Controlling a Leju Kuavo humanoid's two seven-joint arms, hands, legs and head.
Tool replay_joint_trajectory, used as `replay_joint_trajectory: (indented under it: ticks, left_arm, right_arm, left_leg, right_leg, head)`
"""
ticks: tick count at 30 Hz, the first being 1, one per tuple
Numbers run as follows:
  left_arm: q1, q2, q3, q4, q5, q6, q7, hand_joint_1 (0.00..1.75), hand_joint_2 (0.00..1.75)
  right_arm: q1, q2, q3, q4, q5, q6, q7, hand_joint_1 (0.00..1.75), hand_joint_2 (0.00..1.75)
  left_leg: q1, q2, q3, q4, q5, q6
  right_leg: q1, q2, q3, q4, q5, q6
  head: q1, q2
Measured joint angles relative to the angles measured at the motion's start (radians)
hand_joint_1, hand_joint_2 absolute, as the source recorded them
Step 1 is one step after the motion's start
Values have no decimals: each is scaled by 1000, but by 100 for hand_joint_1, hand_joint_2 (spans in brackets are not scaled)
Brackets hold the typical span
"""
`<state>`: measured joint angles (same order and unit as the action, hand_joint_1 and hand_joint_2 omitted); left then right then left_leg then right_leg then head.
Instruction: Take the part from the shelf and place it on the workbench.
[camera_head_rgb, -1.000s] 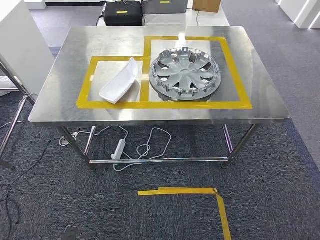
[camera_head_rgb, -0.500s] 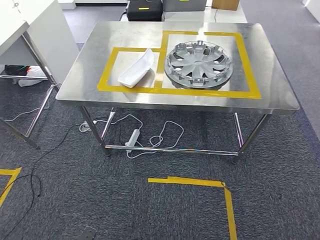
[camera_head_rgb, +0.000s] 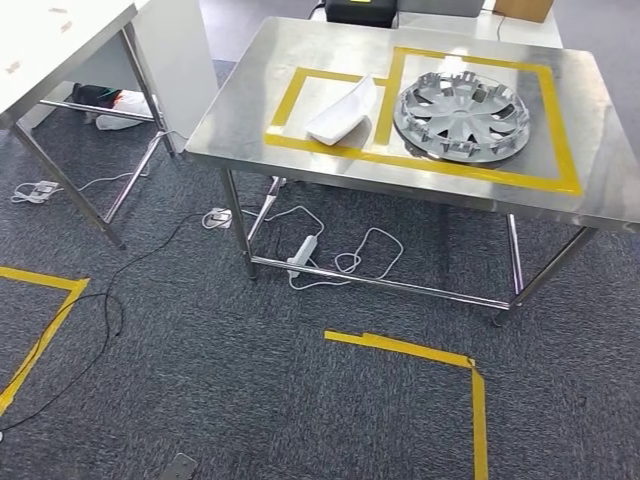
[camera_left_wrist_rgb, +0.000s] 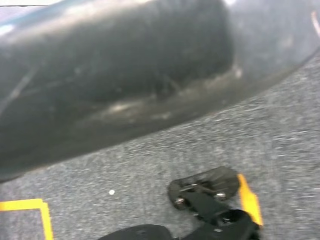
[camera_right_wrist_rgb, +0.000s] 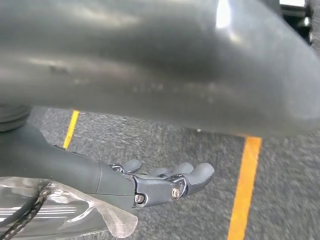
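Note:
A white curved part (camera_head_rgb: 341, 112) lies on the steel workbench (camera_head_rgb: 241, 110), inside the smaller yellow-taped box. Beside it, in the larger taped box, rests a silver hubcap (camera_head_rgb: 460, 115). The workbench stands ahead of me and to the right, some way off. My right hand (camera_right_wrist_rgb: 166, 182) hangs over the carpet with its fingers stretched out and nothing in them. My left hand (camera_left_wrist_rgb: 211, 200) is a dark blurred shape above the carpet, and I see nothing held in it.
A white table (camera_head_rgb: 53, 40) on steel legs (camera_head_rgb: 68, 190) stands at the left. A power strip (camera_head_rgb: 303, 250) and cables lie under the workbench. Yellow tape corners (camera_head_rgb: 423, 350) mark the grey carpet. A black case (camera_head_rgb: 361, 12) sits behind the workbench.
The whole picture has shifted: my view has turned left, so the workbench now sits up and to the right and the white table has come in at the left. The parts lie as before.

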<state>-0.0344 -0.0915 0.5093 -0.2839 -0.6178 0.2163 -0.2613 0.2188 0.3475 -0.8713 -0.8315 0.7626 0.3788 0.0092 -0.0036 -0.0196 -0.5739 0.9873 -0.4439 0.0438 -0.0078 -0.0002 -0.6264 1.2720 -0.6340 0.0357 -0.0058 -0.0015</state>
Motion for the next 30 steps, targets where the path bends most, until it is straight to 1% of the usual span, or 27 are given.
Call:
replay_joint_trajectory:
  ticks: [2, 3, 4, 5, 6, 8, 9, 10, 11, 12, 13, 14, 15, 16, 17, 18, 19, 20, 21, 22, 23, 24, 25, 27, 28, 29, 30]
  left_arm:
    - [0, 0, -3, 1, 0, 0, 0, 0, 0]
    - [-2, 0, -4, 1, 0, 0, 0, 0, 0]
    - [-4, -1, -5, 1, 0, 0, 0, 0, 0]
    - [-5, -1, -6, 1, 0, 0, 0, 0, 0]
    - [-6, -1, -8, 1, 0, -1, 0, 0, 0]
    - [-4, 2, -11, 1, 0, -3, 0, 0, 0]
    - [-1, 3, -14, 1, 0, -5, 0, 0, 0]
    - [0, 4, -16, 2, -1, -6, 0, 0, 0]
    - [-1, 4, -19, 2, -1, -6, -1, 0, 0]
    - [-3, 3, -22, 2, -1, -5, -1, 0, 0]
    - [-5, 2, -24, 2, -1, -5, -2, 0, 0]
    - [-8, 2, -27, 2, -1, -4, -2, 0, 0]
    - [-9, 1, -29, 2, -1, -5, -2, 0, 0]
    - [-9, 1, -30, 2, -1, -6, -2, 0, 0]
    - [-9, 1, -31, 2, -1, -6, -2, 0, 0]
    - [-10, 2, -33, 2, -1, -7, -3, 0, 0]
    - [-12, 2, -34, 1, 0, -7, -4, 0, 0]
    - [-15, 3, -36, 1, 0, -8, -6, 0, 0]
    - [-17, 4, -37, 1, 0, -8, -8, 0, 0]
    - [-16, 5, -37, 1, -1, -9, -10, 0, 0]
    - [-15, 5, -38, 1, -2, -9, -11, 0, 0]
    - [-12, 5, -40, 1, -4, -9, -12, 0, 0]
    - [-11, 6, -41, 1, -6, -10, -12, 0, 0]
    - [-14, 7, -45, 1, -9, -11, -12, 0, 0]
    - [-16, 7, -47, 1, -10, -11, -12, 0, 0]
    - [-16, 7, -48, 1, -10, -12, -12, 0, 0]
    - [-16, 8, -49, 1, -10, -13, -12, 0, 0]
  right_arm:
    - [0, 0, 1, -2, -1, 0, 0, 0, 0]
    - [0, 0, 2, -5, -2, 0, 0, 0, 0]
    - [0, 0, 4, -7, -4, -1, 1, 0, 0]
    - [-1, 0, 5, -9, -6, -2, 1, 0, 0]
    - [-1, 0, 7, -11, -8, -2, 2, 0, 0]
    - [-1, 1, 10, -12, -9, -4, 3, 0, 0]
    - [0, 2, 11, -12, -8, -5, 2, 0, 0]
    - [1, 3, 11, -12, -7, -7, 0, 0, 0]
    - [1, 3, 10, -13, -6, -8, -1, 0, 0]
    - [3, 4, 10, -12, -5, -9, -3, 0, 0]
    - [3, 4, 10, -12, -4, -11, -6, 0, 0]
    - [2, 4, 9, -12, -3, -12, -8, 0, 0]
    - [1, 4, 9, -12, -2, -14, -11, 0, 0]
    - [-1, 4, 9, -12, 0, -16, -14, 0, 0]
    - [-4, 4, 9, -12, 2, -18, -18, 0, 0]
    - [-5, 4, 9, -11, 4, -21, -22, 0, 0]
    - [-6, 3, 9, -9, 7, -23, -27, 0, 0]
    - [-8, 3, 8, -6, 9, -26, -31, 0, 0]
    - [-10, 2, 8, -2, 12, -30, -37, 0, 0]
    - [-13, 1, 7, 4, 15, -34, -42, 0, 0]
    - [-18, 0, 6, 11, 18, -39, -48, 0, 0]
    - [-21, -2, 6, 18, 21, -43, -54, 0, 0]
    - [-24, -4, 5, 24, 24, -47, -60, 0, 0]
    - [-26, -6, 2, 36, 27, -51, -66, 0, 0]
    - [-27, -7, 0, 41, 28, -53, -67, 0, 0]
    - [-28, -8, -2, 45, 29, -54, -68, 0, 0]
    - [-31, -9, -3, 49, 30, -55, -70, 0, 0]
  left_leg:
    - [-3, -22, -31, 3, 25, -4]
    - [-5, -33, -44, 5, 37, -7]
    - [-6, -44, -54, 5, 50, -11]
    - [-7, -54, -63, 5, 65, -15]
    - [-7, -63, -69, 2, 79, -20]
    - [-7, -76, -82, 0, 95, -32]
    - [-7, -67, -91, 14, 76, -38]
    - [-7, -51, -103, 46, 37, -44]
    - [-4, -28, -117, 98, -21, -51]
    - [0, -10, -128, 164, -77, -57]
    - [5, 0, -134, 232, -114, -63]
    - [9, 6, -132, 284, -124, -67]
    - [12, 10, -119, 310, -108, -71]
    - [15, 15, -90, 302, -78, -72]
    - [16, 25, -46, 259, -53, -72]
    - [14, 47, 12, 190, -43, -70]
    - [11, 68, 68, 113, -50, -64]
    - [6, 85, 107, 51, -64, -56]
    - [1, 92, 128, 12, -75, -48]
    - [-2, 85, 129, -7, -78, -39]
    - [0, 74, 125, -19, -75, -31]
    - [1, 63, 119, -28, -69, -21]
    - [4, 53, 111, -36, -63, -12]
    - [4, 31, 84, -36, -46, 0]
    - [3, 20, 68, -31, -37, 2]
    - [1, 10, 53, -26, -28, 2]
    - [1, -1, 37, -20, -19, 0]
  right_leg:
    - [2, 16, 86, -97, 63, -12]
    - [4, 35, 144, -176, 74, -19]
    - [4, 52, 192, -250, 72, -23]
    - [5, 64, 221, -303, 64, -25]
    - [6, 66, 232, -333, 55, -26]
    - [3, 44, 214, -339, 68, -26]
    - [0, 30, 205, -339, 78, -31]
    - [-2, 14, 194, -339, 88, -37]
    - [-1, -2, 183, -339, 97, -42]
    - [1, -17, 172, -339, 106, -46]
    - [3, -33, 161, -338, 114, -46]
    - [4, -49, 149, -336, 122, -45]
    - [5, -65, 137, -333, 130, -44]
    - [6, -79, 124, -327, 137, -42]
    - [6, -91, 112, -320, 144, -39]
    - [7, -102, 102, -313, 149, -36]
    - [8, -113, 93, -306, 154, -31]
    - [9, -124, 87, -300, 160, -26]
    - [9, -136, 81, -297, 166, -20]
    - [8, -148, 78, -296, 173, -15]
    - [6, -147, 72, -294, 173, -10]
    - [4, -127, 62, -285, 160, -5]
    - [2, -95, 48, -261, 132, 0]
    - [-1, -26, 10, -156, 45, 5]
    - [-2, -11, -5, -91, 10, 6]
    - [-2, -4, -13, -40, -5, 7]
    - [-2, -1, -8, -17, 3, 7]
  head:
    - [0, 0]
    - [0, 0]
    - [-1, 0]
    - [-1, 0]
    - [-2, 0]
    - [0, 0]
    - [-3, 0]
    - [-7, 0]
    - [-11, 0]
    - [-15, 0]
    - [-17, 0]
    - [-17, 0]
    - [-18, 0]
    - [-18, 0]
    - [-18, 0]
    - [-19, 0]
    - [-19, 0]
    - [-20, 0]
    - [-21, 0]
    - [-21, 0]
    - [-21, 0]
    - [-21, 0]
    - [-19, 0]
    - [-17, 0]
    - [-16, 0]
    - [-16, 0]
    - [-17, 0]
